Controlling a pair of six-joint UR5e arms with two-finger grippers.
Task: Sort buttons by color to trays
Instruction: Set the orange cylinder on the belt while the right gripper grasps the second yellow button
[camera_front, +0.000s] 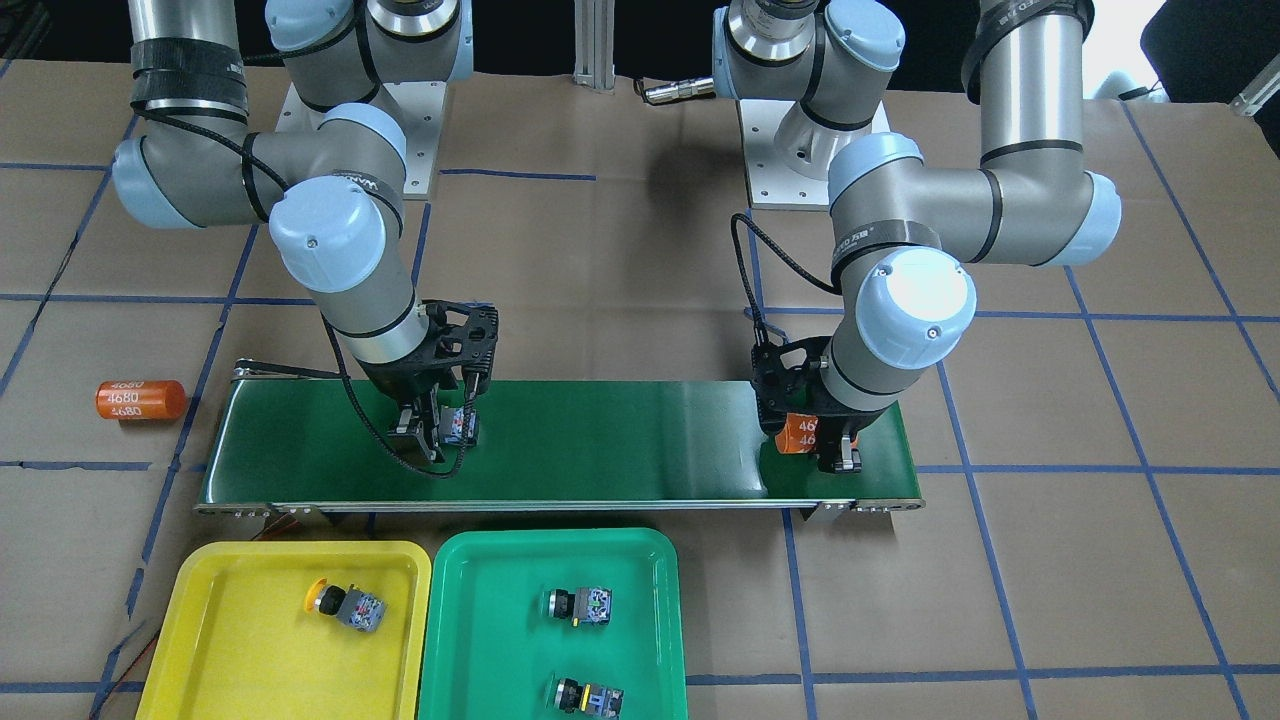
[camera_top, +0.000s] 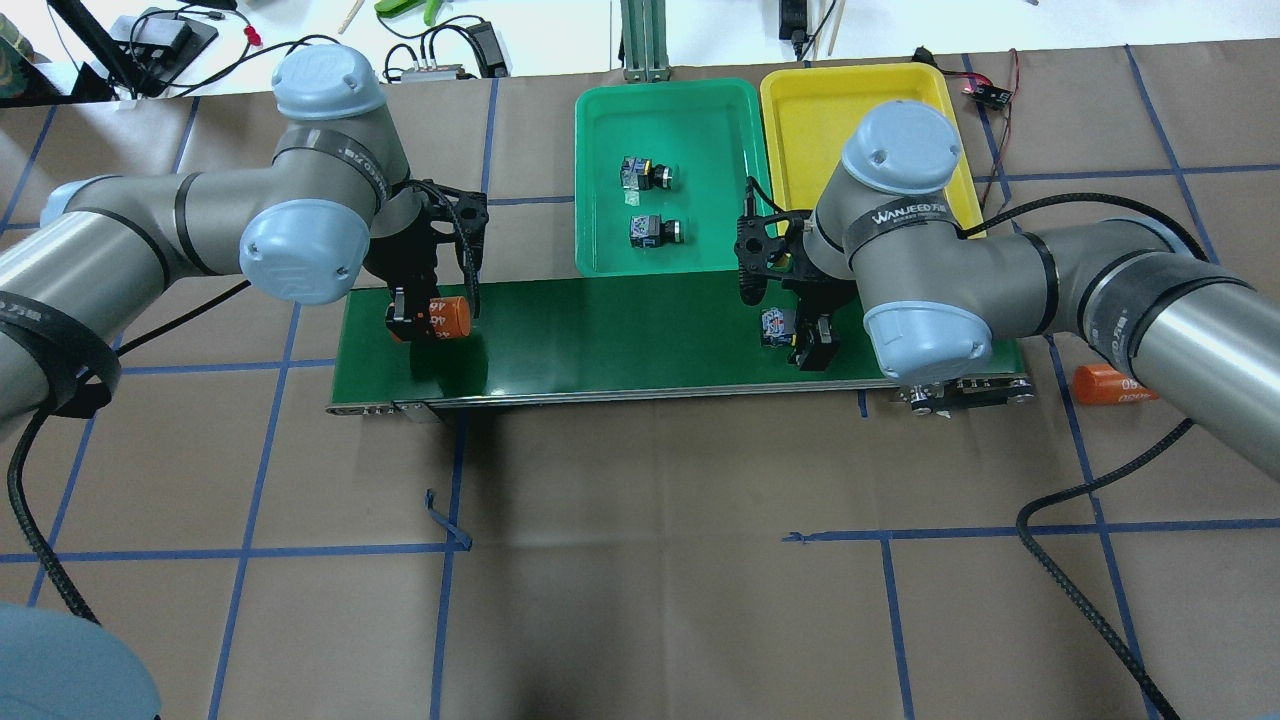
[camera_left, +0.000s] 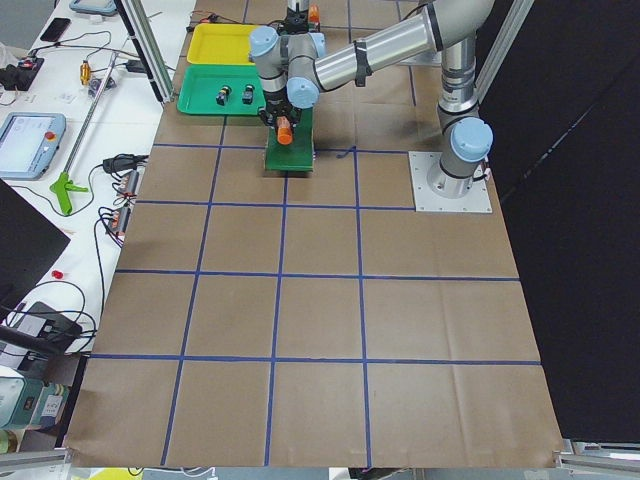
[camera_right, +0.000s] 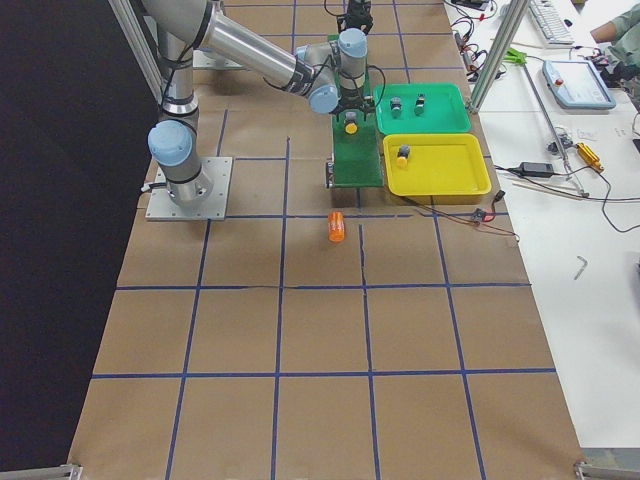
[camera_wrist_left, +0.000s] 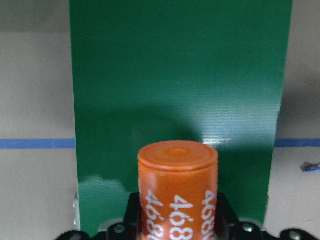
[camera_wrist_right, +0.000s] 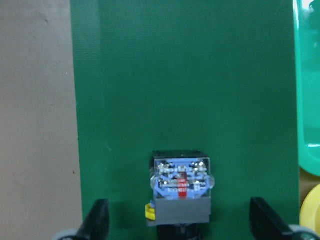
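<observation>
My right gripper (camera_front: 430, 435) is open over the conveyor belt (camera_front: 600, 440), its fingers (camera_wrist_right: 97, 220) well apart on either side of a yellow-capped button (camera_wrist_right: 181, 192) lying on the belt. They do not touch the button. My left gripper (camera_front: 835, 450) is shut on an orange "4680" cylinder (camera_wrist_left: 177, 190) just above the belt's other end. The yellow tray (camera_front: 220, 650) holds one yellow-capped button (camera_front: 340, 603). The green tray (camera_front: 470, 640) holds two buttons (camera_front: 580, 606) (camera_front: 590, 697); their cap colour is hard to tell.
A second orange "4680" cylinder (camera_front: 140, 399) lies on the brown paper off the belt's end by my right arm. The two trays stand side by side past the belt's far edge. Cables and tools lie beyond the trays.
</observation>
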